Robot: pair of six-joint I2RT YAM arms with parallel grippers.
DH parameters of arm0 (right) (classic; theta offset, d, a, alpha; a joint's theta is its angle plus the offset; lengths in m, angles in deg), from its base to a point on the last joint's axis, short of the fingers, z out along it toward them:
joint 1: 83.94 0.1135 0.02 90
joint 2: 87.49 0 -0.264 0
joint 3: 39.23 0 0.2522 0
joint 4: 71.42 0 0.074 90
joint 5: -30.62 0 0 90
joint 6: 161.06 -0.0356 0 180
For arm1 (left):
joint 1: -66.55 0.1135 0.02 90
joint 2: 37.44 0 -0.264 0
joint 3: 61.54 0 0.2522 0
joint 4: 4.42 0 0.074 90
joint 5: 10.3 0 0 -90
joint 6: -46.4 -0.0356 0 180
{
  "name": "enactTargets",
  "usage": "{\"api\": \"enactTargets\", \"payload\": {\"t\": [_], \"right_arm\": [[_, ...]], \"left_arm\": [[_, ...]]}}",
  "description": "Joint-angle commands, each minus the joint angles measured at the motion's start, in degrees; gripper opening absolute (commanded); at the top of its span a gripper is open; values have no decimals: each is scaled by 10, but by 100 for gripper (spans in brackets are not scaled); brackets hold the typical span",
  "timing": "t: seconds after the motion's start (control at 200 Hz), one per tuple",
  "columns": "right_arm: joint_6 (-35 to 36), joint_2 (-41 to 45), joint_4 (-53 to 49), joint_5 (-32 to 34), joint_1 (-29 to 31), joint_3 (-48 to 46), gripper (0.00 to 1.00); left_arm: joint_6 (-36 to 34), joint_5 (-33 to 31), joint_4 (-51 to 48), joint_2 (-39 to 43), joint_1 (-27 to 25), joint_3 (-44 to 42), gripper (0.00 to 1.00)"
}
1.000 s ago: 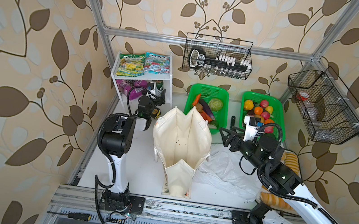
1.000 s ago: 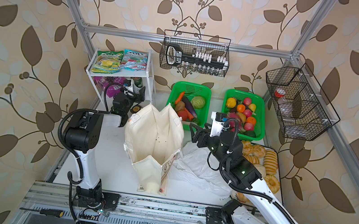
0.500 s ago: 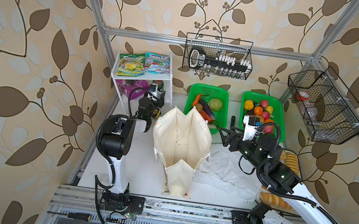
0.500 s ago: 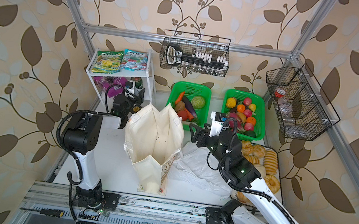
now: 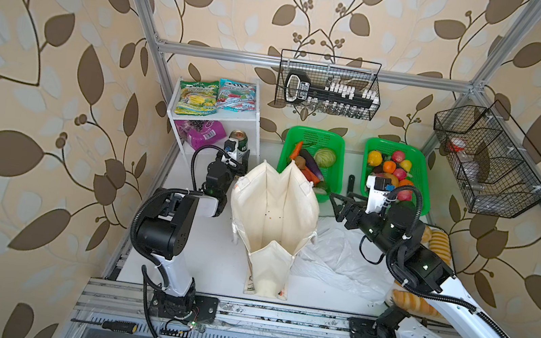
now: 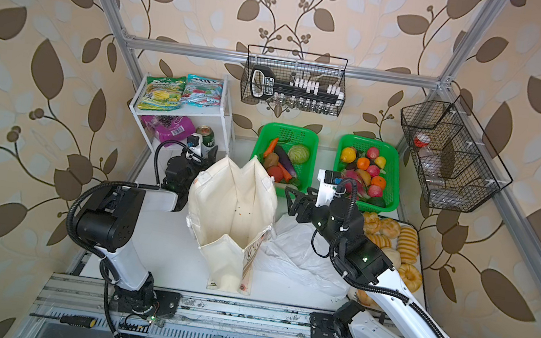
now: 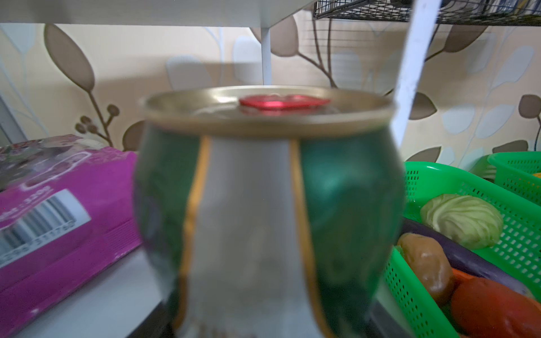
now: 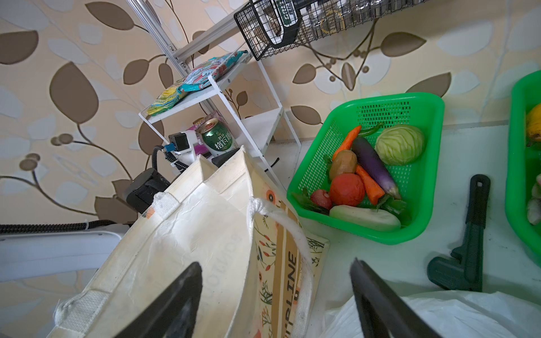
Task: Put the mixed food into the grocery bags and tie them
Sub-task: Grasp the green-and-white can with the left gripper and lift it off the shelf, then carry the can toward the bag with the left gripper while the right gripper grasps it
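The green drink can (image 5: 238, 136) is held upright in front of the white shelf's lower level, and it fills the left wrist view (image 7: 269, 204). My left gripper (image 5: 238, 150) is shut on the can's lower body. Beside the can lies the purple grape-print pouch (image 7: 58, 204). The teal-and-red snack packet (image 5: 237, 96) lies on the shelf top. The cream canvas tote (image 5: 274, 213) stands open in the middle, with the white plastic bag (image 5: 338, 260) crumpled to its right. My right gripper (image 8: 275, 263) hangs open over the tote's right rim and handle, holding nothing. Cabbage (image 8: 399, 143), potato (image 8: 342, 164) and tomato (image 8: 347, 188) lie in a green basket.
Two green mesh baskets (image 5: 340, 140) (image 5: 421, 168) stand at the back with vegetables and fruit. Bread rolls (image 6: 405, 241) lie along the right edge behind my right arm. A black tool (image 8: 468, 240) lies between the baskets. Wire baskets (image 5: 329, 85) hang on the walls. The white shelf's post (image 7: 409, 73) rises beside the can.
My left gripper's jaws have closed in onto the green can. The right arm has barely moved.
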Motion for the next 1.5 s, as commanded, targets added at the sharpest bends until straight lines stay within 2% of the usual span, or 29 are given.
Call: {"api": "enactTargets", "payload": {"t": [0.0,0.1,0.265,0.335,0.43,0.565,0.68,0.795,0.92,1.135,1.33,1.495], "right_arm": [[0,2,5,-13,-1,11,80],[5,-6,0,-27,-2,26,80],[26,-28,-28,-85,-3,82,80],[33,-44,-49,-110,-2,111,80],[42,-65,-74,-148,-3,150,79],[46,-92,-102,-206,-1,201,77],[51,-123,-132,-237,4,255,77],[69,-153,-156,-253,23,299,77],[94,-185,-180,-250,57,352,77],[159,-242,-234,-234,115,446,80],[199,-286,-290,-187,145,509,81],[209,-317,-315,-202,150,540,82]], "left_arm": [[-8,-27,20,85,-1,-21,49],[-3,-33,-14,146,0,-42,49],[6,-31,-124,304,0,-66,46],[7,-19,-208,375,0,-57,45],[3,12,-373,463,0,-15,44],[-6,100,-538,536,0,45,43],[-6,204,-659,550,-1,116,40],[8,310,-713,550,-5,160,35],[1,366,-755,555,-23,188,32],[-40,391,-809,542,-84,215,30],[-76,355,-851,514,-156,240,28],[-106,339,-865,505,-193,242,29]]}}
